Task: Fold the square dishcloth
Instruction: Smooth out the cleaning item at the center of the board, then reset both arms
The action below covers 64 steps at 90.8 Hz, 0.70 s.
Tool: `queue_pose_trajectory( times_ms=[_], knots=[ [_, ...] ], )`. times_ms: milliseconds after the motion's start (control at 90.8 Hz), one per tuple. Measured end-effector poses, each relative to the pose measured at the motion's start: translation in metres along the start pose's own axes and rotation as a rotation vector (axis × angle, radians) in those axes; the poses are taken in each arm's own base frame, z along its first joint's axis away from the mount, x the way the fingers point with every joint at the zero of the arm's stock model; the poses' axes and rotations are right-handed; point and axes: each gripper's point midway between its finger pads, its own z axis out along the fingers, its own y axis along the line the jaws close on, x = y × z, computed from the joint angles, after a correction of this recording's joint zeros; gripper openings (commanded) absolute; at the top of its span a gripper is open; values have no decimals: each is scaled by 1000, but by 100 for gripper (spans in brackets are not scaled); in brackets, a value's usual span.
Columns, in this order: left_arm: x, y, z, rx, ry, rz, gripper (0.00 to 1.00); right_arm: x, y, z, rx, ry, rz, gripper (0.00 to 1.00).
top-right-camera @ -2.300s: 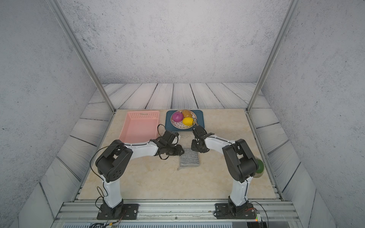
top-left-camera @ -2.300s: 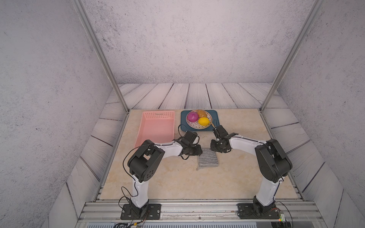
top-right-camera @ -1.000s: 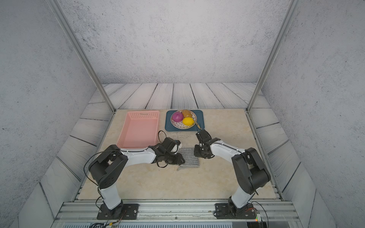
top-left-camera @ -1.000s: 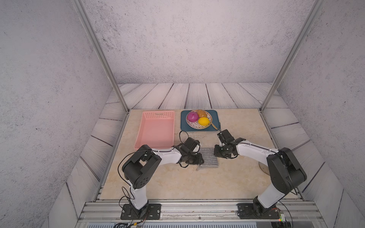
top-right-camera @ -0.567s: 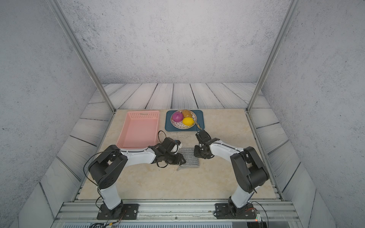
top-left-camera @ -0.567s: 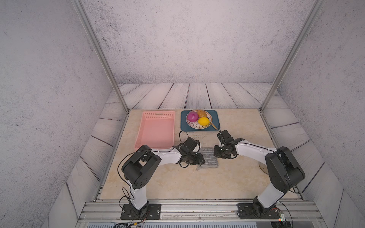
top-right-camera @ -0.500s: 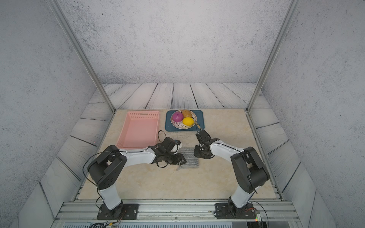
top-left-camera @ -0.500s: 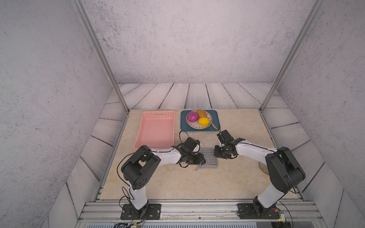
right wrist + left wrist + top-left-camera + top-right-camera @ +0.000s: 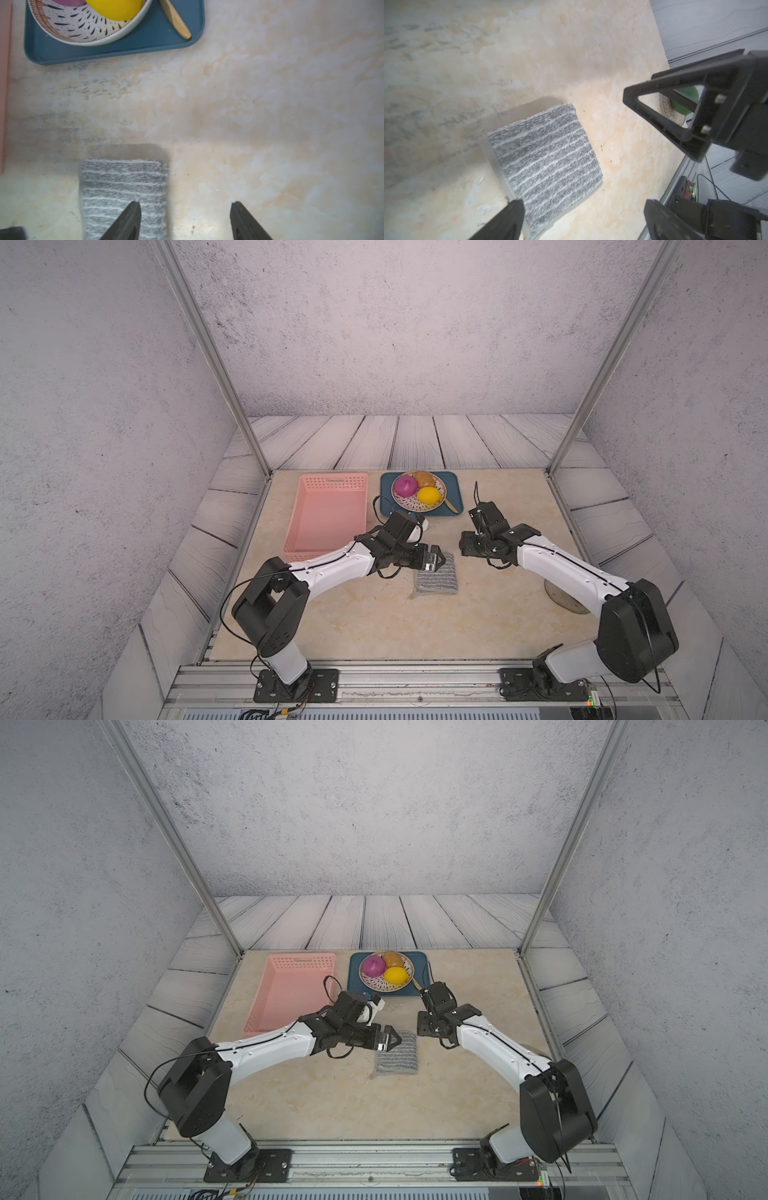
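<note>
Square dishcloth (image 9: 436, 578) lies folded small, mid table (image 9: 374, 622), well short of blue tray (image 9: 455, 485). L gripper (image 9: 583, 218) & R gripper (image 9: 185, 220): fingers spread, nothing pinched. Release step, probably: both are best lifted straight up so fuzzy pile isn't snagged and top layer isn't dragged.

Two robot arms (image 9: 332, 568) stand bolted to an aluminium rail (image 9: 415, 680) inside a robotics lab test cell framed by metal posts (image 9: 208, 352) and grey wall panels (image 9: 395, 323).
</note>
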Motion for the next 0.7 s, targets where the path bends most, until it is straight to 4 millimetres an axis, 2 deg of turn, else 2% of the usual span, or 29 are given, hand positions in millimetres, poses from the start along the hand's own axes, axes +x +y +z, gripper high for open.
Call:
queue_pose_trajectory(
  times_ms=[55,154,231,374,539,705],
  knots=[
    [-6,5,-10,-35,-27,6,100,-8,-10,-10,34,-41,2,83],
    [-25,27,-36,-123,-101,-13,100,-24,-29,-30,85,-124,21,93],
    [-42,54,-62,-211,-186,-47,100,-34,-45,-45,120,-182,49,98],
    [-62,107,-115,-394,-330,-112,100,-45,-78,-61,199,-252,109,99],
    [-66,149,-152,-561,-418,-145,100,-50,-102,-60,275,-291,140,99],
    [-59,210,-195,-780,-486,-201,100,-49,-120,-47,364,-326,121,99]
  ],
)
